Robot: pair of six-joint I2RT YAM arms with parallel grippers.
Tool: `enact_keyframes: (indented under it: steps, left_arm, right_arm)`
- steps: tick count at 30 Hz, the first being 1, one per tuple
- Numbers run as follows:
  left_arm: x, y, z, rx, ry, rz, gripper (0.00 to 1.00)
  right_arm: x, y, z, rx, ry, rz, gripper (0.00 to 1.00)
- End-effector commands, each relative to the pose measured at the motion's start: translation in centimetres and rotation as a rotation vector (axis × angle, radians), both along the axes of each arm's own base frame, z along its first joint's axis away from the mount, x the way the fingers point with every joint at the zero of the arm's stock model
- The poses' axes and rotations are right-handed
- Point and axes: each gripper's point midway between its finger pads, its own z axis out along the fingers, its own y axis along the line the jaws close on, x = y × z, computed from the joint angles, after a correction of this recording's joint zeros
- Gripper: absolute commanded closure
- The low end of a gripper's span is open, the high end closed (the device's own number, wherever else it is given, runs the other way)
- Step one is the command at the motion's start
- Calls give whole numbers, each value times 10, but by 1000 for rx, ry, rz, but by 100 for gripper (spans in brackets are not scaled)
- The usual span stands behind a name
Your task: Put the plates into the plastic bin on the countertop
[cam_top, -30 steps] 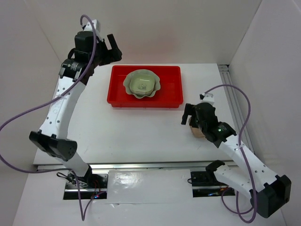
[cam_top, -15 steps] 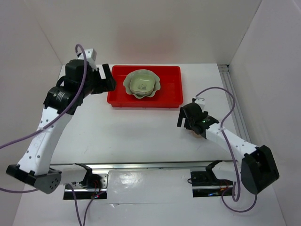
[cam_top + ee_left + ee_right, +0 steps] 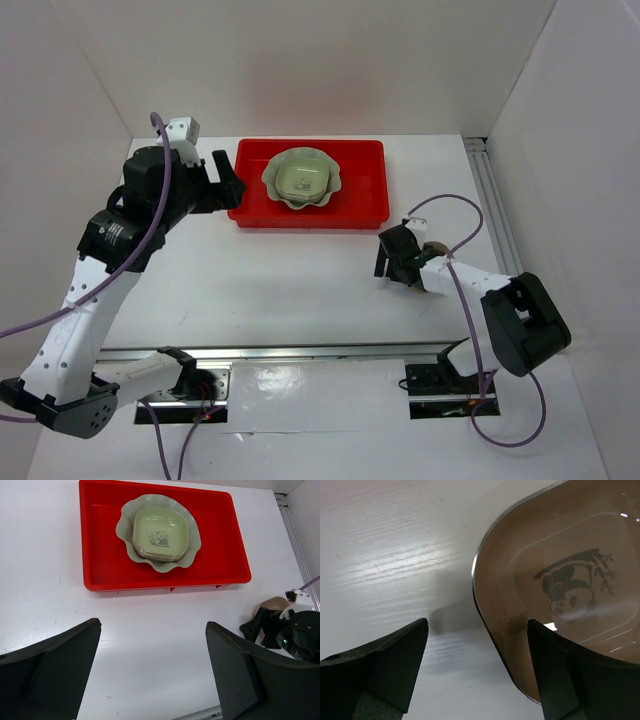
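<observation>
The tan plate [image 3: 560, 580] sits on the countertop [image 3: 395, 540], well apart from the red bin [image 3: 100, 555]. It looks hard, slippery and easy to break, so pinch its rim. Both the right gripper [image 3: 476, 625] and left gripper [image 3: 152, 627] are wide open, holding nothing. I count 1 tan plate, 1 bin, 1 big green dish [image 3: 124, 530] under a small stack [image 3: 160, 532]
</observation>
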Motion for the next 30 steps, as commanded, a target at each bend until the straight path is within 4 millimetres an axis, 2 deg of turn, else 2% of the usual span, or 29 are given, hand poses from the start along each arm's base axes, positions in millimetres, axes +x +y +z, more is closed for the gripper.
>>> enact_keyframes:
  steps: [1, 2, 5, 6, 7, 9, 12, 14, 15, 16, 18, 19, 21, 22, 23, 25, 26, 28, 29, 30]
  left_arm:
    - [-1, -6, 15, -8, -74, -47, 1]
    - [-2, -5, 21, -15, -92, -47, 1]
    - [-4, -4, 19, -6, -94, -50, 1]
    - [-4, -4, 19, -6, -94, -50, 1]
    - [-4, -4, 19, -6, -94, -50, 1]
    - [-4, -7, 21, -10, -103, -59, 1]
    - [-4, -7, 21, -10, -103, -59, 1]
    - [-4, -7, 17, -7, -94, -59, 1]
    - [-4, -7, 17, -7, -94, -59, 1]
    - [-4, -7, 17, -7, -94, -59, 1]
    - [-4, -7, 17, -7, -94, -59, 1]
    - [-4, -7, 17, -7, -94, -59, 1]
    - [-4, -7, 17, -7, -94, -59, 1]
    - [-4, -7, 17, -7, -94, -59, 1]
    - [-3, -5, 18, -3, -96, -48, 1]
    - [-2, -2, 18, 4, -98, -28, 1]
    - [-1, 0, 18, 7, -99, -17, 1]
    - [1, 6, 18, 6, -100, 24, 1]
    - [1, 15, 17, 0, -102, 81, 1]
    - [0, 20, 16, -6, -102, 116, 1]
  right_arm:
    - [13, -2, -2, 4, -60, -41, 14]
    - [13, -2, -2, 4, -60, -41, 18]
    - [9, 4, -8, 38, -53, -29, 43]
    - [6, 8, -8, 57, -58, -19, 63]
    - [3, 6, -11, 52, -48, -19, 69]
    - [-2, 16, -9, 61, -49, 5, 79]
    - [-9, 34, -4, 83, -57, 62, 87]
    - [-11, 48, 9, 119, -81, 80, 94]
    - [-12, 57, 16, 132, -89, 98, 94]
    - [-14, 74, 26, 149, -105, 132, 94]
    - [-19, 91, 44, 155, -121, 175, 97]
    - [-20, 114, 65, 184, -164, 204, 97]
    - [-25, 132, 82, 180, -181, 242, 97]
    - [-32, 149, 93, 181, -200, 284, 97]
    - [-29, 168, 117, 224, -236, 307, 97]
    - [-37, 196, 132, 250, -246, 367, 97]
    - [-34, 213, 157, 285, -285, 394, 97]
    - [-31, 237, 178, 319, -329, 434, 97]
    - [-28, 253, 204, 352, -370, 470, 97]
    - [-22, 262, 206, 346, -381, 482, 97]
